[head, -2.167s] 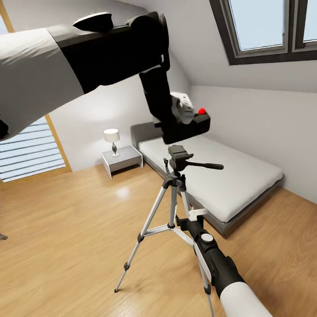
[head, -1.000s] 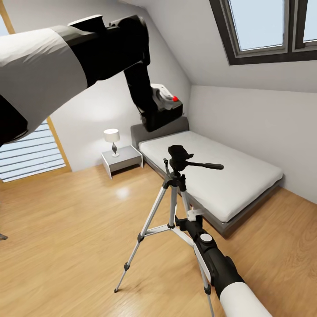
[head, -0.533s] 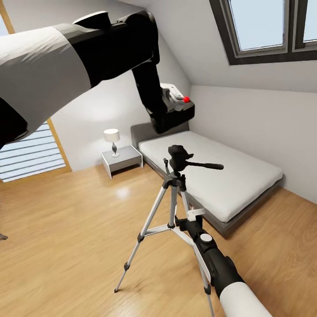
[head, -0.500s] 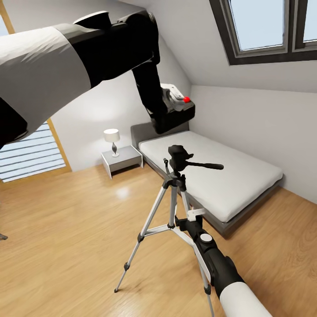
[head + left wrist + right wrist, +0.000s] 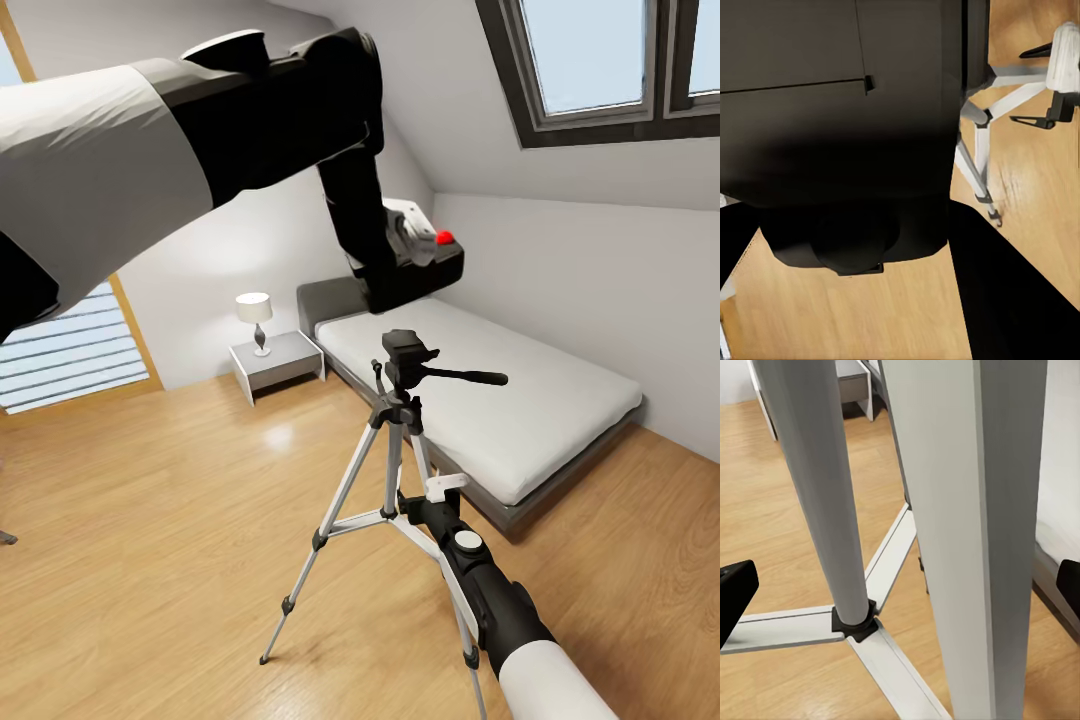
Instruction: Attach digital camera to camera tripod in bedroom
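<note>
Black digital camera, gripped in my left claw, hangs just above the camera tripod head; next I lower it squarely on, right claw's state unclear.

Matt black digital camera, satin silver-grey metal-look camera tripod legs, glossy light wood floor.

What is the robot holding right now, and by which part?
The left hand holds the digital camera by its rear end, above the camera tripod. The right hand sits around a tripod leg; whether it grips it cannot be told.
</note>
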Controlling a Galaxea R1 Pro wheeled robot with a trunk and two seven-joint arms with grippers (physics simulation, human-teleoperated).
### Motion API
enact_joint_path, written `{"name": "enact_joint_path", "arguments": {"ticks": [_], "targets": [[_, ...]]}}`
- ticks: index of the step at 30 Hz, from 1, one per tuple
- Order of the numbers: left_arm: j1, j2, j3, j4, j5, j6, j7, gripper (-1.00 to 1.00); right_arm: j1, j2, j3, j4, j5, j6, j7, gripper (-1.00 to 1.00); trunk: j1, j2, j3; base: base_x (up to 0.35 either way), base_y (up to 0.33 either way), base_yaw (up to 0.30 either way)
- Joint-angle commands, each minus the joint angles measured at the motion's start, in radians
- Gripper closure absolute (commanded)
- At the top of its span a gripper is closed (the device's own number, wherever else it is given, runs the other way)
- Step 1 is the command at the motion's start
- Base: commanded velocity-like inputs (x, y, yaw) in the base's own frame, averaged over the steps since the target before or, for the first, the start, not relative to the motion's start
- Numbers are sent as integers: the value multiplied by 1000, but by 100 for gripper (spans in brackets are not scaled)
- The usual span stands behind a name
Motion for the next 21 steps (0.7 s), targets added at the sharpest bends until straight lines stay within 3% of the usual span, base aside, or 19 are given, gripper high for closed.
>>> {"name": "enact_joint_path", "arguments": {"ticks": [1, 10, 21], "targets": [[-2, 0, -5, -6, 1, 6, -2, 100, -1, 0, 0, -2, 11, 7, 0, -100, 1, -2, -2, 0, 0, 0], [1, 4, -12, -18, -2, 5, -2, 100, -1, 0, 0, -2, 11, 7, 0, -100, 1, -2, -2, 0, 0, 0], [21, 4, -59, -32, -2, 5, -2, 100, 0, 0, 0, -2, 11, 7, 0, -100, 1, -2, -2, 0, 0, 0]]}}
